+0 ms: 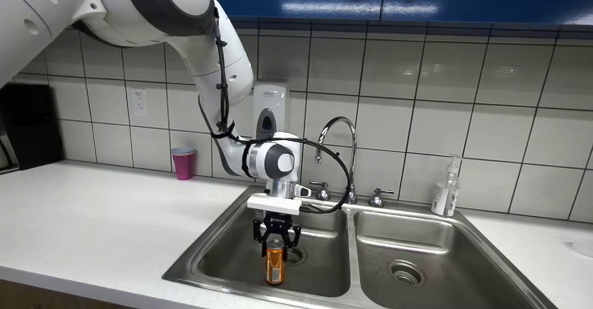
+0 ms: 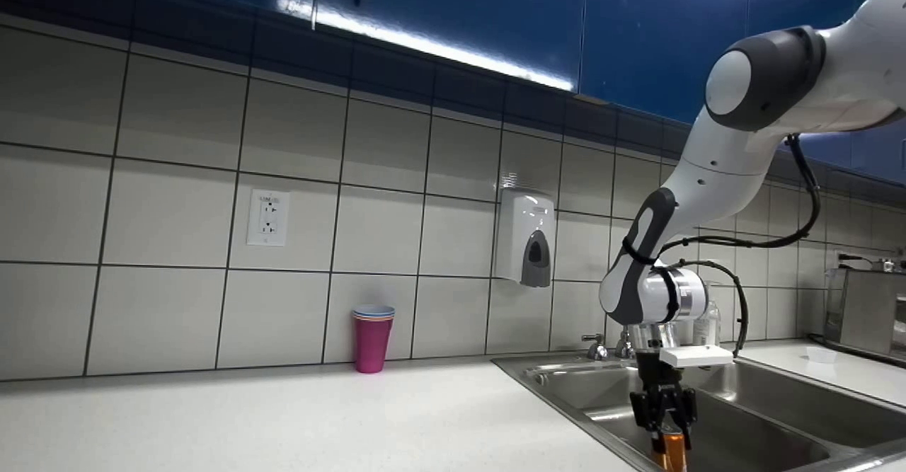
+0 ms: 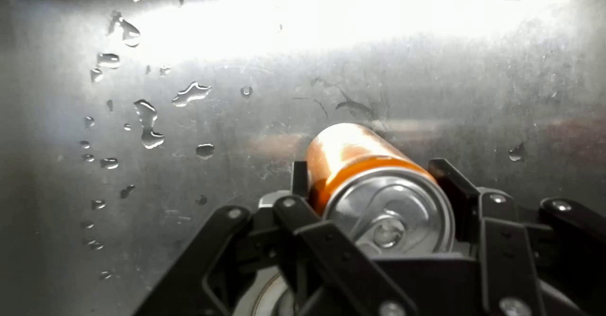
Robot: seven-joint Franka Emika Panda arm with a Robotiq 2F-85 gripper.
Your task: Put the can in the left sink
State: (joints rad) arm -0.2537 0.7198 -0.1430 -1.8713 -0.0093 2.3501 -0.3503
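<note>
The orange can [image 1: 275, 269] with a silvery top is upright inside the left sink [image 1: 319, 272], in front of its round drain [image 1: 296, 255]. My gripper [image 1: 275, 255] points down into this basin, with one finger on each side of the can's upper part. In the wrist view the black fingers [image 3: 374, 178] close around the can [image 3: 352, 150] and appear to touch it. I cannot tell whether the can's base rests on the basin floor. In an exterior view the can's lower part [image 2: 674, 452] is cut off by the frame edge.
The right basin [image 1: 407, 235] lies beyond a steel divider [image 1: 353, 253]. A tall faucet [image 1: 353, 165] and tap handles stand behind the arm. A soap bottle [image 1: 447, 191] stands at the back right. Pink-purple cups [image 1: 184, 165] stand on the counter by the wall. Water drops dot the basin floor.
</note>
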